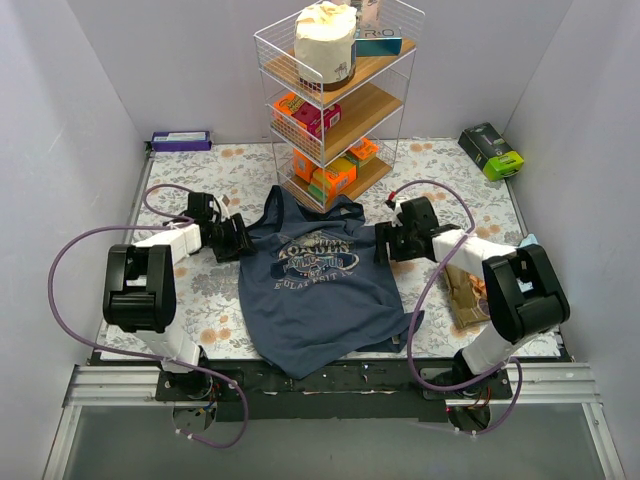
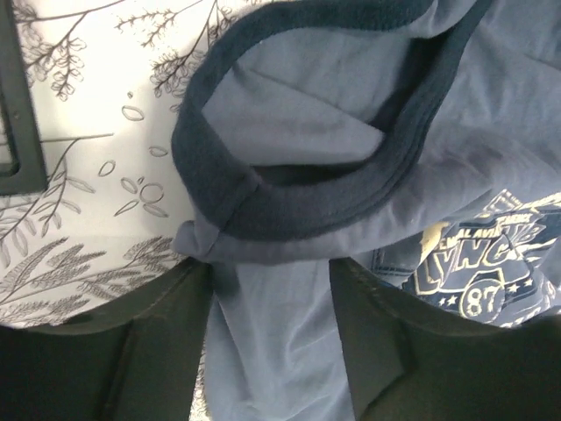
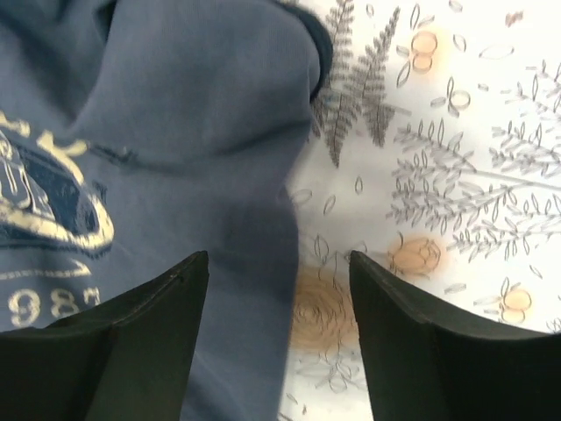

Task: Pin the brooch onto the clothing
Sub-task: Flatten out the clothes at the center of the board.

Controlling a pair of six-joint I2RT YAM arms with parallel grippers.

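Observation:
The clothing, a navy-blue tank top (image 1: 310,295) with a pale chest print, lies flat in the middle of the floral tablecloth. My left gripper (image 1: 243,240) is at its left armhole. In the left wrist view the gripper (image 2: 270,267) is open, with a fold of the top (image 2: 289,114) lying between the jaws just below the dark armhole trim. My right gripper (image 1: 383,243) is at the top's right edge. In the right wrist view it (image 3: 279,259) is open and empty, straddling the edge of the cloth (image 3: 175,114) and the tablecloth. I see no brooch.
A white wire shelf rack (image 1: 335,100) with boxes stands just behind the top's neck. A purple box (image 1: 181,140) lies at the back left and a green-black box (image 1: 492,150) at the back right. A tan packet (image 1: 465,292) lies under my right arm.

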